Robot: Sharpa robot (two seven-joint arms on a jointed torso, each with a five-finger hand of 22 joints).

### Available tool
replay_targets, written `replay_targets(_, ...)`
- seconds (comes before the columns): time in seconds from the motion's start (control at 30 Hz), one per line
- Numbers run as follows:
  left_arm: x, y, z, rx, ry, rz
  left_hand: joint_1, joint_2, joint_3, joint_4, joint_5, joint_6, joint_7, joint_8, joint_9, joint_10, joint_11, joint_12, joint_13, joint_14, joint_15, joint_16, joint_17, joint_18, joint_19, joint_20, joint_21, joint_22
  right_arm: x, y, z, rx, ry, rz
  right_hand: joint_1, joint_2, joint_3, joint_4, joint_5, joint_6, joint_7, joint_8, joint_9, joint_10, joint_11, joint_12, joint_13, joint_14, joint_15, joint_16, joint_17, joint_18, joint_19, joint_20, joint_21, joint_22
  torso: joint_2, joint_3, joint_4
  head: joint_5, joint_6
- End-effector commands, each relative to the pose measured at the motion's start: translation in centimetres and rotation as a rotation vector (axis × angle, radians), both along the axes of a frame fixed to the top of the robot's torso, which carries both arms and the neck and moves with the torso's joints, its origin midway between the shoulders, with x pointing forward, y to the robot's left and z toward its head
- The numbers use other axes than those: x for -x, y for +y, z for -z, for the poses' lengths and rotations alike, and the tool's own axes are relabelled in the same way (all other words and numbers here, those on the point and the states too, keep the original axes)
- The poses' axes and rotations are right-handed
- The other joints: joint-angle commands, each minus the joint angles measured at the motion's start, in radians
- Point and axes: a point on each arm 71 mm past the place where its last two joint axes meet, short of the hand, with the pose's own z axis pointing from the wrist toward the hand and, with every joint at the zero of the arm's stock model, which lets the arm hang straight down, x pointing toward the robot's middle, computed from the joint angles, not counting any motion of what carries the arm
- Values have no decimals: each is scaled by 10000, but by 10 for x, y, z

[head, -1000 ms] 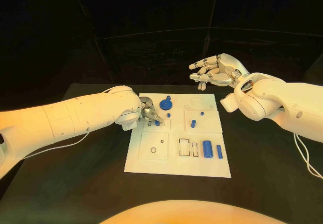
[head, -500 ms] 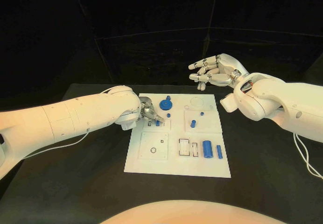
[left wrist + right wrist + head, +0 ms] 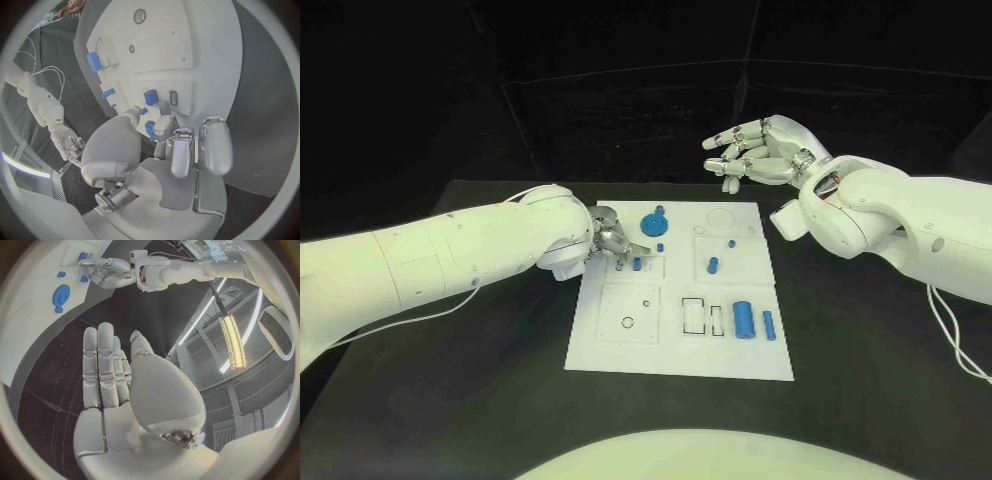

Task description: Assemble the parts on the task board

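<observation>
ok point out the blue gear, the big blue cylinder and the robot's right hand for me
blue gear (image 3: pixel 652 222), head view, on its round face.
big blue cylinder (image 3: pixel 744 319), head view, on the middle of its side.
right hand (image 3: pixel 756 150), head view, on the middle of the raised hand, above the table's far edge.

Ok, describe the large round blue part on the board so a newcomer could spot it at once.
Start at the white task board in the middle of the black table. Go to its far edge, just beyond the left hand: the round blue part sits there. It is a wide flat disc with a small peg rising beside it, while the other blue parts are small studs or plain cylinders.
</observation>
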Motion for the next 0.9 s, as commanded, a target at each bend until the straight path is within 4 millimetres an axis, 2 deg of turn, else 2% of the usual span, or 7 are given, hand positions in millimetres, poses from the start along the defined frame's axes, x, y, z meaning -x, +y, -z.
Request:
replay_targets(0.03,-2,-2,-7,331,-435,-19,19,75,-132,-10,-38,-79,13,53,14,-66,1,-33,-37,1022,-56,31,2634,-109,48,-61,-70,-59,0,1,-1,-43,-12,-72,-61,19,-66,9,-67,-70,17,44,13,-41,3,50,-12,7,90,-51,15,34,52,37,-50,-8,3,7,-3,0,28)
replay_targets(0.17,-2,-3,-18,666,-609,75,463,250,-290,-99,-34,-219,58,2,-7,-184,36,-158,-178,1022,-33,31,2634,-66,-30,-46,-236,-284,-1,1,-1,-38,-8,-68,-61,19,-66,9,-67,-70,17,44,13,-41,3,50,-12,7,90,-51,15,34,52,37,-50,-8,3,0,15,-20,54)
replay_targets(0.33,-4,1,-33,830,-699,143,1015,441,-528,-155,-28,-794,305,-473,-304,-453,231,-452,-519,1022,121,31,2634,-43,-95,58,-381,-459,-2,-1,0,-22,4,-32,-66,26,-73,14,-67,-69,18,50,14,-45,4,56,-14,9,91,-58,22,34,54,39,-56,-11,-10,20,36,2,89)
replay_targets(0.4,-8,6,-40,792,-743,105,1195,483,-691,-147,-28,-1008,421,-733,-509,-493,335,-477,-564,1022,206,31,2634,-40,-106,126,-411,-484,-2,-1,0,-16,12,-25,-66,26,-73,14,-67,-69,18,50,14,-45,4,56,-14,9,91,-58,22,34,54,39,-56,-11,0,18,20,19,106)
replay_targets(0.53,-15,15,-48,624,-762,-36,1398,645,-890,-98,-25,-1084,527,-966,-771,-506,437,-458,-577,1022,294,31,2634,-39,-104,226,-420,-476,-3,0,1,-3,33,-29,-66,26,-73,14,-67,-69,18,50,14,-45,4,56,-14,9,91,-58,22,34,54,39,-56,-11,9,13,-7,46,131)
replay_targets(0.67,-23,21,-51,275,-539,-122,1446,678,-968,-84,-21,-1094,552,-1020,-846,-519,458,-462,-595,1022,321,31,2634,-34,-105,251,-427,-480,-4,1,2,7,63,-37,-63,34,-73,16,-65,-65,16,56,16,-45,2,59,-15,12,91,-62,26,34,55,39,-59,-13,16,11,-31,71,154)
replay_targets(0.9,-41,27,-49,-698,-346,-161,1545,756,-1104,-74,-23,-998,561,-1041,-952,-552,471,-482,-640,1022,343,31,2634,-27,-110,290,-439,-484,-5,2,4,10,88,-43,-50,54,-72,15,-55,-60,14,69,19,-50,-1,67,-18,16,89,-72,37,36,59,39,-68,-17,17,5,-5,100,136)
